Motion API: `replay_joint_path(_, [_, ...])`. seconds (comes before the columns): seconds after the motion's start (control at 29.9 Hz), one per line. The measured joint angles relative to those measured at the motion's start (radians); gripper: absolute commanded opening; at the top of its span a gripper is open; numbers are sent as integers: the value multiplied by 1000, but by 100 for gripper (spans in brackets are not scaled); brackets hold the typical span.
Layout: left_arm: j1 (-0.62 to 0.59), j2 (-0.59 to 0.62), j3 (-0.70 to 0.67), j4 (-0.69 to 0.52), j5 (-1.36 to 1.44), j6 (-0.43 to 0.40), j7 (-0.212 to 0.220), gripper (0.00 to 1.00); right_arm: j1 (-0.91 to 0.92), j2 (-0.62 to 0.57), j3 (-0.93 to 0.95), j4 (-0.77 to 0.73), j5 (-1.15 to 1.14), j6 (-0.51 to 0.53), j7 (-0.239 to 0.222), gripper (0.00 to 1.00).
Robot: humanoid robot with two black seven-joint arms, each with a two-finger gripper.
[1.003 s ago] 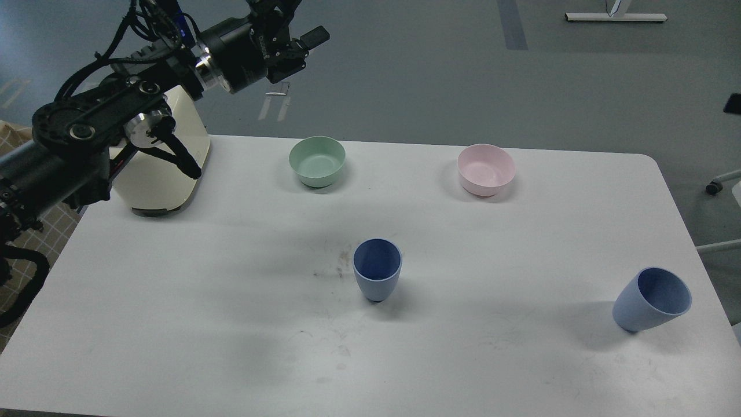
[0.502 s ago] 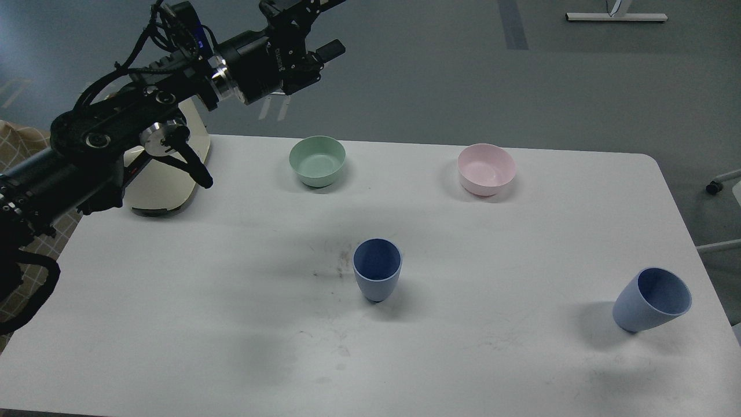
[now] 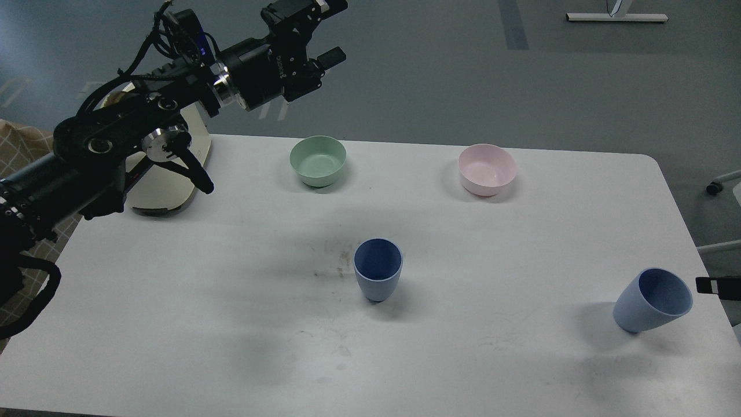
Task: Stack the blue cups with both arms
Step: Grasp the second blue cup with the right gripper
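Observation:
Two pale-blue cups stand upright and apart on the white table (image 3: 173, 301): one cup (image 3: 377, 269) at the middle, the other cup (image 3: 653, 300) near the right edge. My left gripper (image 3: 333, 32) is high above the far left of the table, beyond the mint-green bowl, with its two fingers spread and nothing between them. It is far from both cups. A black tip of my right gripper (image 3: 718, 286) comes in at the right edge, just right of the right cup's rim; only that tip shows.
A mint-green bowl (image 3: 318, 160) and a pink bowl (image 3: 487, 168) stand along the far side of the table. A cream appliance (image 3: 168, 179) stands at the far left corner, partly behind my left arm. Grey floor lies beyond.
My left arm has moved slightly down and to the right, carrying its gripper a little farther right. A tip of my right gripper has come into view beside the right cup. The cups have not moved.

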Motion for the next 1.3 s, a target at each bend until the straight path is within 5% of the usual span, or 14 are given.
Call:
replay_joint_path(0.43, [15, 2, -1, 0, 3, 0, 0, 97, -82, 121, 2, -78, 1, -85, 0, 89])
replay_joint_path(0.54, [17, 3, -1, -1, 2, 0, 0, 97, -95, 142, 4, -91, 4, -96, 0, 66])
replay_joint_path(0.57, [18, 3, -1, -1, 2, 0, 0, 97, -99, 147, 4, -92, 10, -97, 0, 48])
replay_joint_path(0.67, [19, 3, -2, -1, 2, 0, 0, 97, -110, 153, 6, -94, 24, -99, 0, 13])
replay_joint_path(0.8, [19, 3, -3, -1, 0, 0, 0, 97, -116, 154, 7, -92, 26, -99, 0, 0])
replay_joint_path(1.3, [24, 3, -5, -15, -2, 2, 0, 97, -103, 123, 35, -60, 25, -91, 0, 0])
